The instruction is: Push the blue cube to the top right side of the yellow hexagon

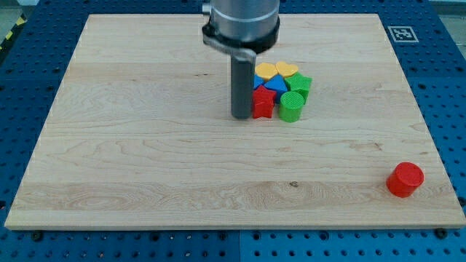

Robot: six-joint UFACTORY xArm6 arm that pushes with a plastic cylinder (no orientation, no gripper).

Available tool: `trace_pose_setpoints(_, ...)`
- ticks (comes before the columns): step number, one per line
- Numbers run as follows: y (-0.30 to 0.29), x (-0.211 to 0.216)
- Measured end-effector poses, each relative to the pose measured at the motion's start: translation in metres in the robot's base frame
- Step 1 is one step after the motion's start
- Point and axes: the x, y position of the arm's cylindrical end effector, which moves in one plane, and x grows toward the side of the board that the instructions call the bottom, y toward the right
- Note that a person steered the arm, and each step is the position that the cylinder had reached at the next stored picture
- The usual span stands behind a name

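Camera view — my tip (241,116) touches the red block (263,103); no claw shows.

1. The worktop (145,145) is a pale wooden board with visible grain lines and a small dark knot, smooth and matt.
2. Around it lies a blue panel (451,109) dotted with holes, with a slight sheen like painted metal.
3. The rod (241,87) looks dark, smooth and faintly glossy, under a grey metallic housing (241,18).
4. The red cylinder (405,179) looks matt and evenly coloured, its material unclear.
5. The clustered blocks, among them a green cylinder (291,106), a red block (263,102), a yellow hexagon (266,70) and a yellow heart (286,69), share that plain matt finish.
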Motion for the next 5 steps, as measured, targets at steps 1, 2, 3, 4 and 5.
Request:
trace_pose_setpoints(1,0.000,-0.047)
trace_pose_setpoints(2,0.000,-0.091)
trace_pose_setpoints(3,-0.002,-0.110)
trace_pose_setpoints(4,-0.037,-0.110)
trace_pose_setpoints(5,-0.032,-0.113)
